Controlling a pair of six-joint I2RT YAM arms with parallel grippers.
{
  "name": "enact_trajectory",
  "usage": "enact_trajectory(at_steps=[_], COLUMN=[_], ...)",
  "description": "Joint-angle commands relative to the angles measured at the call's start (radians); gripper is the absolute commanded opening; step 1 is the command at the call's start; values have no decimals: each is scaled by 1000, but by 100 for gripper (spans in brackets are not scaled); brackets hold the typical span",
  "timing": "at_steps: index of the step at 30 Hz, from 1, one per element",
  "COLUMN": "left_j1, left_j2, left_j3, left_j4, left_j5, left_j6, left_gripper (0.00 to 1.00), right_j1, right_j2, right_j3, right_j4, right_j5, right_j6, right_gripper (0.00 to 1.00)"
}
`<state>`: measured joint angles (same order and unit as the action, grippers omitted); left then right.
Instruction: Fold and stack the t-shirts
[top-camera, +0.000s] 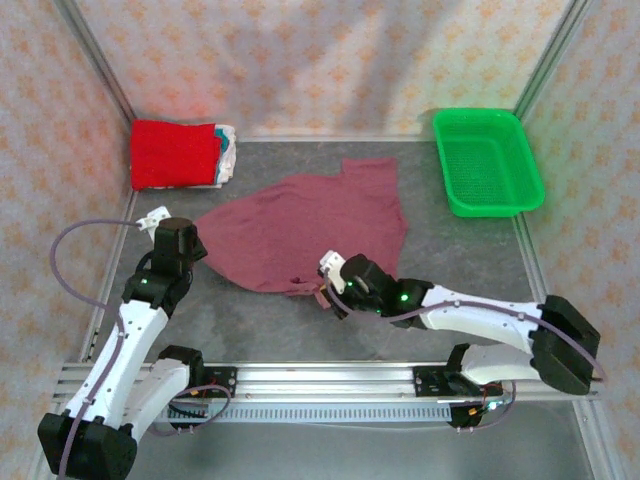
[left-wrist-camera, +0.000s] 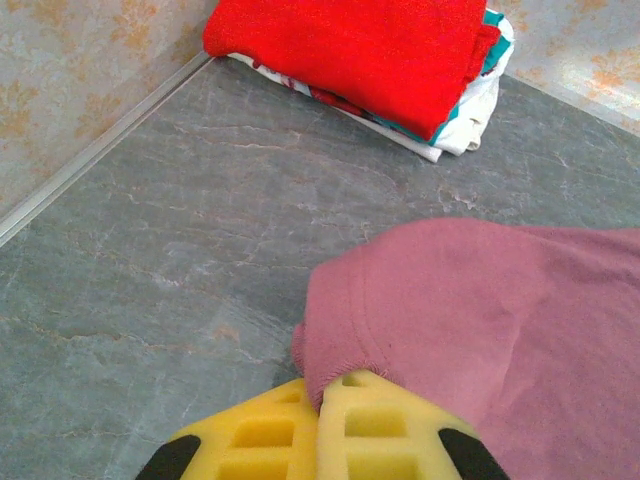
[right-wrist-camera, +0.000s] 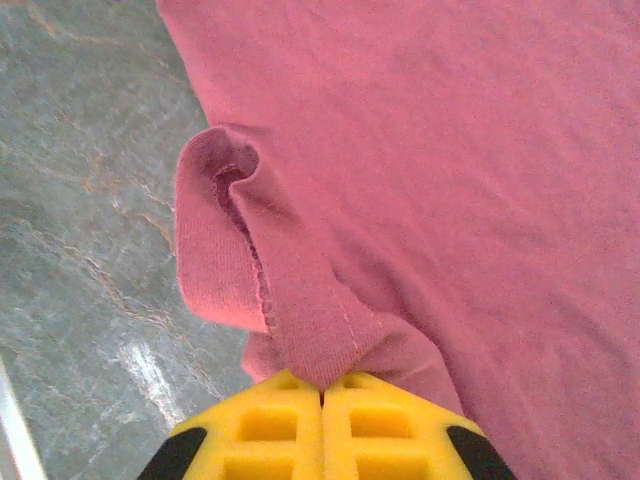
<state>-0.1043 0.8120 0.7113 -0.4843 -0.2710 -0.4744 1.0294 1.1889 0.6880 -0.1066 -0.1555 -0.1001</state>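
Two pincers are clamped on the maroon t-shirt spread across the grey surface; the left pincer pinches its left edge, the right pincer a bunched near hem, the caught cloth swallowed between yellow pads; whitish folded shirts peek from under the red folded shirt in the far left corner.

A maroon t-shirt lies spread and rumpled in the middle of the desk. The left claw meets its left corner, and the right claw meets its near edge. A red folded shirt tops a whitish pile at the far left, and a green basket sits at the far right.
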Motion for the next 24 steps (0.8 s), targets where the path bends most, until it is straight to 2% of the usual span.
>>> enact_trajectory(at_steps=[1,8,13,17,24], left_j1=[11,11,10,10,11], left_j2=[-19,-61,-94,-73,-99], left_j3=[75,232,398,605,784], left_j4=[-24,-89,-170,-332,-426], left_j5=[4,62,124,135,235], left_j6=[-6,14,39,29,14], left_gripper=[0,0,0,0,0], right_j1=[-35,-135,-154,-154,-154], right_j2=[-96,-294,-396,-440,-497], right_j3=[33,151,308,440,640], right_j4=[-99,-249,-409,-505,-577], right_j5=[-10,3,125,260,347], right_j6=[27,59,31,21,34], right_gripper=[0,0,0,0,0])
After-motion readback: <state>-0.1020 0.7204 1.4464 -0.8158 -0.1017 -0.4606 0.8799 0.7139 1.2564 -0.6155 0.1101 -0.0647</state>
